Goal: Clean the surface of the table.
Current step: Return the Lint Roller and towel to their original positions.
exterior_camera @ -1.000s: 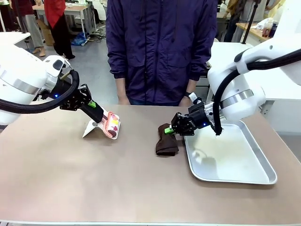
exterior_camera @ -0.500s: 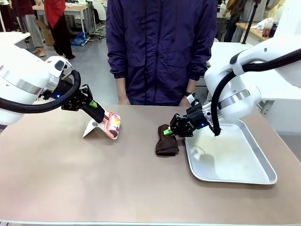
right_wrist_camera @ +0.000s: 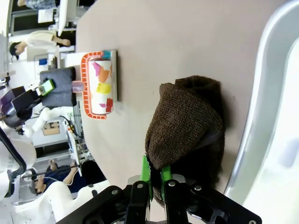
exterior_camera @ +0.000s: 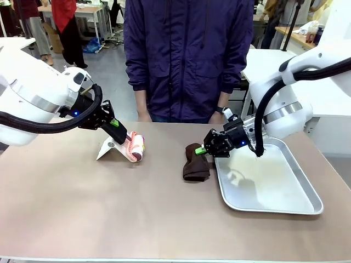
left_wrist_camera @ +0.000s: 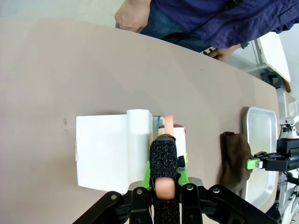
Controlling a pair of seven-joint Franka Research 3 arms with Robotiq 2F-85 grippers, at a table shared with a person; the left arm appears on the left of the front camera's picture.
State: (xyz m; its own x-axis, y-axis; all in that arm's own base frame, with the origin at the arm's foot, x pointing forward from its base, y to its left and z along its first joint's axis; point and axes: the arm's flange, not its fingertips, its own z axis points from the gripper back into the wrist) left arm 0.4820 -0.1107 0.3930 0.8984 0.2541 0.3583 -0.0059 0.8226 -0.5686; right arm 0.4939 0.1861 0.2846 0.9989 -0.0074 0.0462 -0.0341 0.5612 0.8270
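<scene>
we see the left gripper has drifted toward 3 o'clock across the table, and the lint roller it grips by the handle has gone with it. the roller has also turned: a second ago its patterned side lay broad toward us, and now it looks narrower and more on end beside the white sheet. the left arm's wrist sits slightly lower and closer to the middle than before. the right gripper, clamped on the brown cloth, has shifted slightly toward 3 o'clock, and the cloth's near end has slid a touch the same way.
</scene>
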